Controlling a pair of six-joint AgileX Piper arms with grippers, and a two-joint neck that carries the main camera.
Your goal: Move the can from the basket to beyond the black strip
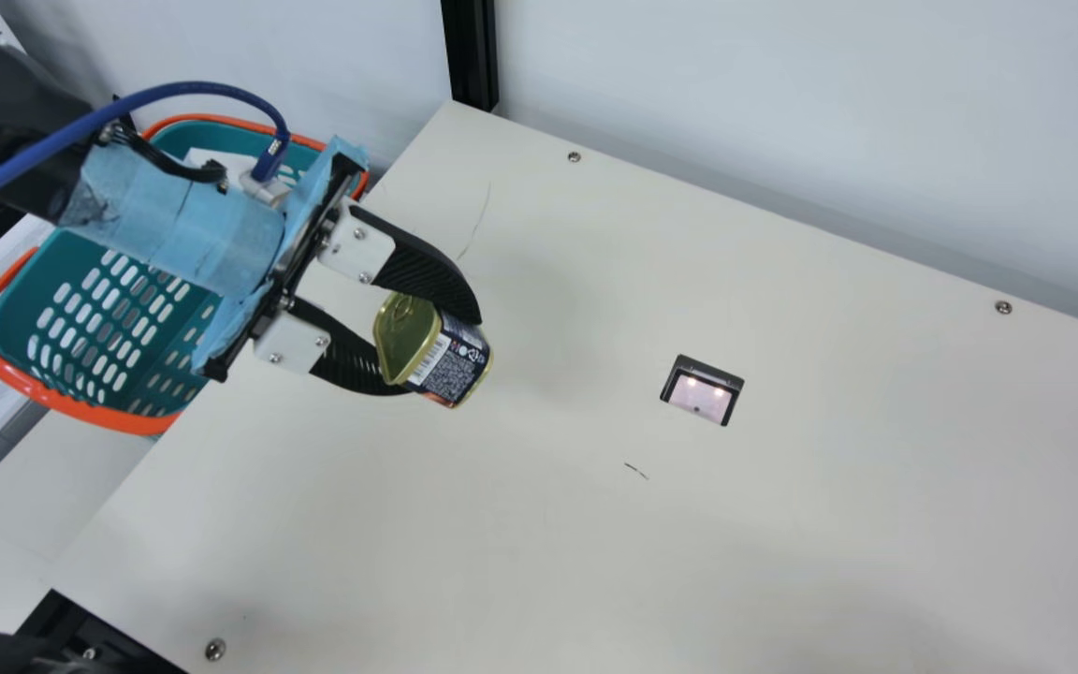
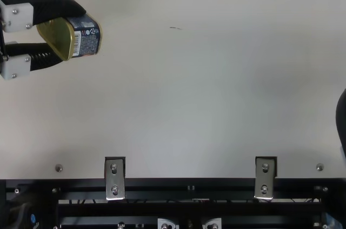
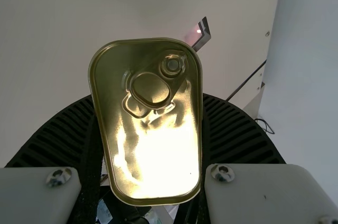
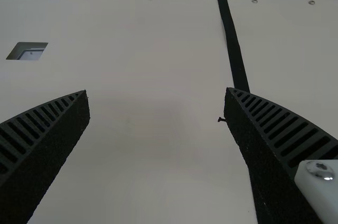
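My left gripper (image 1: 443, 355) is shut on the can (image 1: 457, 363) above the left part of the table, to the right of the basket (image 1: 101, 412). In the top view the can (image 2: 87, 35) shows a dark printed side and a gold lid. Seen from the left wrist, the gold lid with its pull ring (image 3: 153, 129) lies between the ribbed fingers of my left gripper (image 3: 148, 100). Part of my right gripper (image 2: 341, 121) shows at the top view's right edge; in its wrist view the right gripper (image 4: 157, 93) stands open, the black strip (image 4: 232, 44) running behind one finger.
A square recess (image 1: 702, 390) is set into the table (image 1: 782, 524) right of the can. A pale wall (image 1: 782, 112) with a black post (image 1: 471, 51) borders the far side. Metal brackets (image 2: 114, 179) sit along the near edge.
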